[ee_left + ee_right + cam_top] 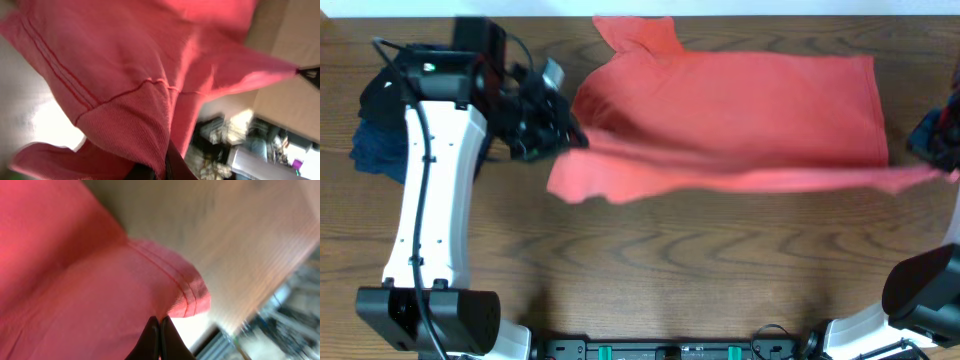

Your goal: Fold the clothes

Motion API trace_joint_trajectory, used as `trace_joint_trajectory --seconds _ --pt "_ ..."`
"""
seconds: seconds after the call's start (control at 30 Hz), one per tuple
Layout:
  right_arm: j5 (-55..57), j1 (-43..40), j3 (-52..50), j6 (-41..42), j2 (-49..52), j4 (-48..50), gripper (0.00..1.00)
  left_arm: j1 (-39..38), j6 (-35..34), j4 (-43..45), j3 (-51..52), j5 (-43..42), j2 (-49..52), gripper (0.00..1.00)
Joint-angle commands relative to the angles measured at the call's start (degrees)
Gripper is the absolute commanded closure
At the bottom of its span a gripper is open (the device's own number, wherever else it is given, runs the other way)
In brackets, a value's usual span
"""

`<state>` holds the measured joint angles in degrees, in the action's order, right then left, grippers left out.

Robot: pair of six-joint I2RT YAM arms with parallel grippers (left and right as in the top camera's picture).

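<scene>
A coral-red T-shirt (740, 110) lies spread across the far half of the wooden table, its near edge lifted and stretched between both grippers. My left gripper (560, 135) is shut on the shirt's left edge near the sleeve seam; the cloth (125, 90) drapes over its fingers (167, 167). My right gripper (945, 160) is at the right table edge, shut on the shirt's hem corner (192, 297), fingers (160, 325) pressed together on the cloth. No chest print shows.
A navy-blue garment (375, 150) lies at the far left behind the left arm. A dark garment (932, 130) sits at the right edge. Bare wooden table (670, 270) lies in front of the shirt.
</scene>
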<state>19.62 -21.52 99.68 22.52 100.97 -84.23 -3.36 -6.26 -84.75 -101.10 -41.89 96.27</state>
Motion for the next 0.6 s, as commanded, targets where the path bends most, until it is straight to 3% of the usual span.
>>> trace_joint_trajectory --seconds 0.0,0.13,0.3,0.57 --pt "2.9 -1.3 -6.7 3.7 0.4 -2.1 0.99 -2.4 8.3 -3.8 5.6 -0.5 -0.6 0.94" --pt "2.7 -2.2 -14.4 5.2 0.4 -2.5 0.99 -5.1 9.7 -5.0 15.6 0.2 -1.7 0.94" --pt "2.7 -4.1 -23.1 6.2 0.2 -0.7 0.99 -5.9 7.8 -0.2 27.9 3.0 -5.8 0.94" --pt "-3.8 -4.4 -26.2 3.1 0.2 10.2 0.99 -5.9 -1.6 18.8 33.7 7.0 -13.3 0.94"
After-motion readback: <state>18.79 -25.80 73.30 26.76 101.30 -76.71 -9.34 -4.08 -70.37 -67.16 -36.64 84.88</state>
